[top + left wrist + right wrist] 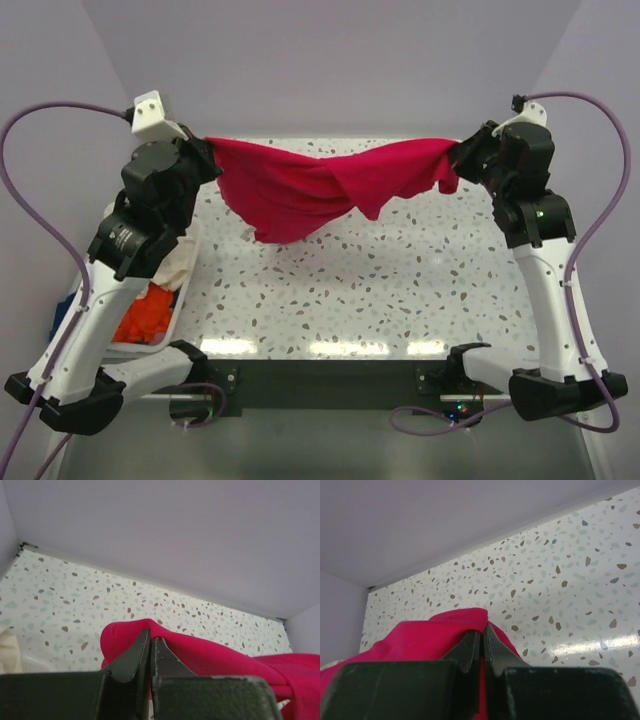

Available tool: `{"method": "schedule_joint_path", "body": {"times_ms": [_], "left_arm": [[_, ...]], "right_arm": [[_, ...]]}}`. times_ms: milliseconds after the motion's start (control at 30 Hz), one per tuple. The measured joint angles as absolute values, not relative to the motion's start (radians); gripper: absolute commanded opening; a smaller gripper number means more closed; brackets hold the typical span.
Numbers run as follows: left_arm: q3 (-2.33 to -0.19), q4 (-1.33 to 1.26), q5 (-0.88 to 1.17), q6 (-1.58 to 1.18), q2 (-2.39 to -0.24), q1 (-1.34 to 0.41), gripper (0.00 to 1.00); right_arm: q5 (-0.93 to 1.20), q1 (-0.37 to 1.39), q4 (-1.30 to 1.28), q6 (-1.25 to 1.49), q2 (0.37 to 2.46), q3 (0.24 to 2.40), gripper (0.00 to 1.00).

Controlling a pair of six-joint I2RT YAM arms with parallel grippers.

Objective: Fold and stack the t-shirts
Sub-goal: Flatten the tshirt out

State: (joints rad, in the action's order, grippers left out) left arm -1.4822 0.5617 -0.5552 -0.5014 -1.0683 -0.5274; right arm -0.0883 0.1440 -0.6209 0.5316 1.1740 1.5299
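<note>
Speckled table [400, 290]; left arm [150, 215], right arm [535, 215] raised, jaws pinching crimson t-shirt [320, 185]

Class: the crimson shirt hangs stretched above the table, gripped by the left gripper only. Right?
No. The right gripper is shut on the crimson shirt too, as the right wrist view shows; the left gripper holds the other end, above the table.
</note>
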Motion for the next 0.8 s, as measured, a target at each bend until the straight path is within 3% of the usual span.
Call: {"method": "schedule_joint_path", "body": {"times_ms": [133, 167, 200, 367, 533, 800], "left_arm": [[-1.579, 0.539, -0.577, -0.456, -1.121, -0.505, 0.0], [-1.595, 0.534, -0.576, -0.448, -1.143, -0.497, 0.0], [-1.608, 0.529, -0.567, -0.44, -1.174, -0.488, 0.0], [-1.596, 0.505, -0.516, -0.426, -1.305, -0.447, 0.0], [-1.511, 0.504, -0.437, -0.424, -1.388, -0.425, 0.0], [-1.472, 0.489, -0.387, -0.419, -1.383, -0.419, 0.0]], "right_arm": [[-0.086, 0.144, -0.62, 0.542, 1.171, 1.501, 0.1], [-0.087, 0.144, -0.618, 0.544, 1.179, 1.489, 0.16], [-0.088, 0.144, -0.61, 0.547, 1.188, 1.466, 0.31], [-0.094, 0.143, -0.597, 0.55, 1.247, 1.342, 0.54], [-0.08, 0.187, -0.561, 0.548, 1.269, 1.188, 0.56], [-0.171, 0.641, -0.399, 0.488, 1.364, 1.079, 0.56]]}}
